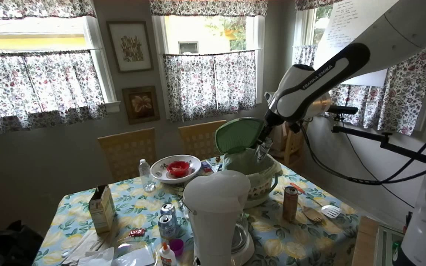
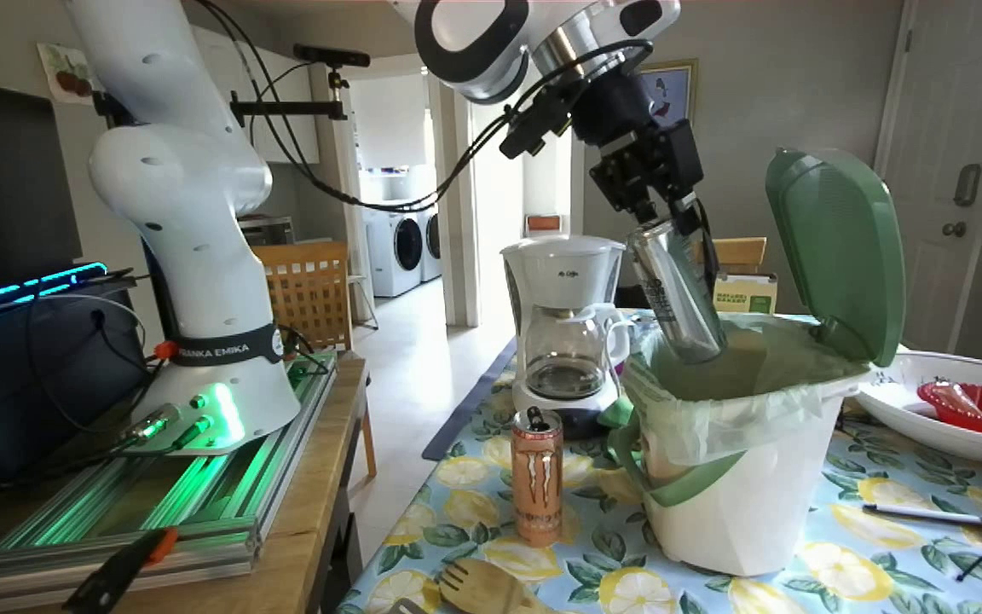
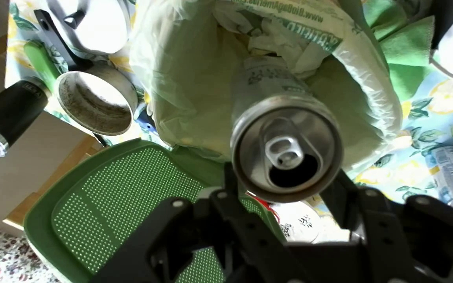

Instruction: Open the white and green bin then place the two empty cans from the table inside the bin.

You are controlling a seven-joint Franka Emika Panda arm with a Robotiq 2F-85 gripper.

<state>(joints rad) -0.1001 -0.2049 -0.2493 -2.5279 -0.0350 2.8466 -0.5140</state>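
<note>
The white and green bin stands on the floral-covered table, lined with a pale green bag. Its green lid is swung up and open; the lid also shows in the wrist view. My gripper is shut on a silver can near its top. The can hangs tilted, its lower end at the bin's mouth. In the wrist view the can's opened top is between my fingers, over crumpled paper inside the bag. An orange can stands upright on the table beside the bin, also in an exterior view.
A white coffee maker stands close to the bin. Two blue-silver cans stand beyond it. A white bowl holding a red bowl and a clear bottle are nearby. A wooden fork lies near the orange can.
</note>
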